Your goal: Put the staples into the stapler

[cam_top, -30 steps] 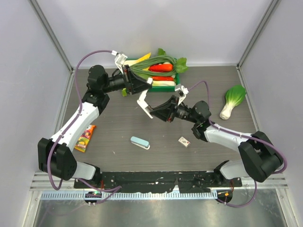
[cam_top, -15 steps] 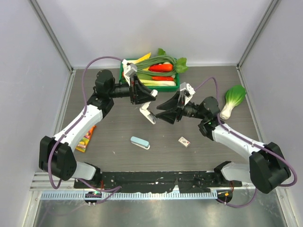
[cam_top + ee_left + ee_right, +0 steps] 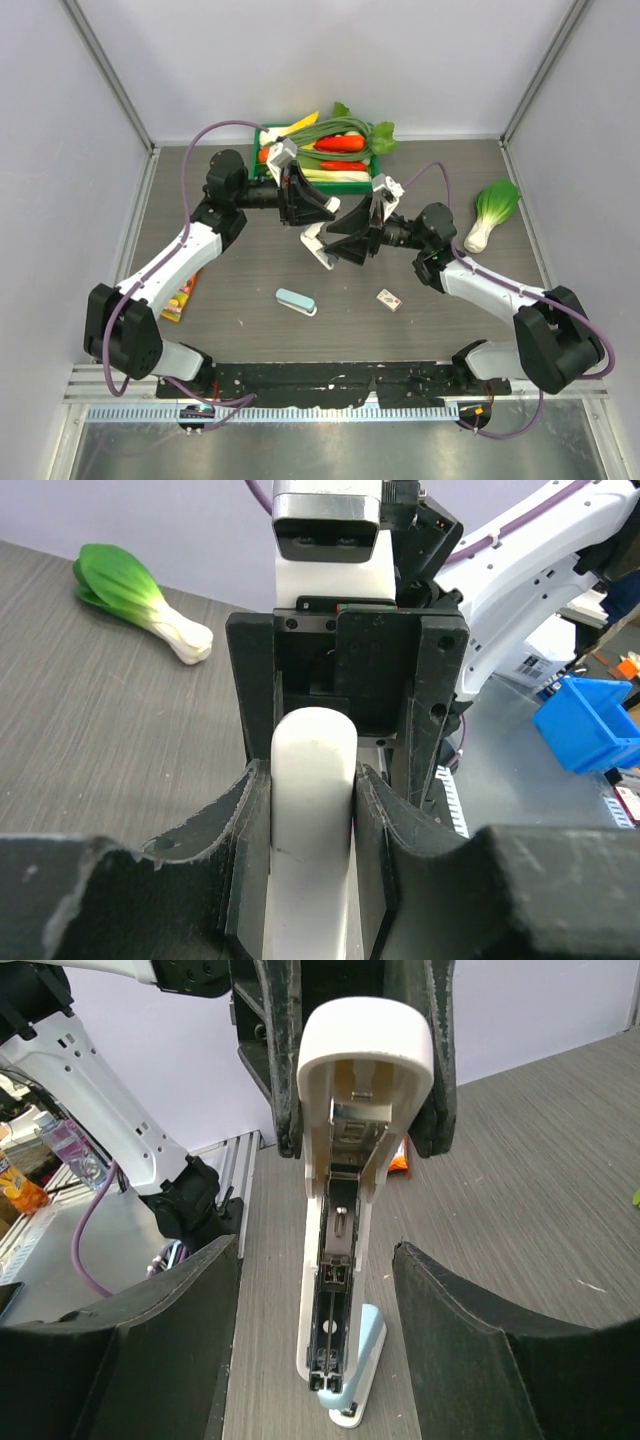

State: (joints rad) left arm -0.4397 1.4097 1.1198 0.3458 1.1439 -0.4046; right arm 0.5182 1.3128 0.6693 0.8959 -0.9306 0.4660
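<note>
stapler hangs above the table, clamped in the left fingers, cover up and magazine exposed. right fingers gape wide, empty. staples lie on the table; closing the right fingers on the stapler appears next.

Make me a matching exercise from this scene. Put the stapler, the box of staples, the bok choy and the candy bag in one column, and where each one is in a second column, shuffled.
Things
1. stapler
2. box of staples
3. bok choy
4. candy bag

Places
A. lying near the left edge of the table
B. clamped in the left claw, swung open
C. lying just right of the light blue item
D. lying at the far right side of the table

Pairs: 1-B, 2-C, 3-D, 4-A
</note>
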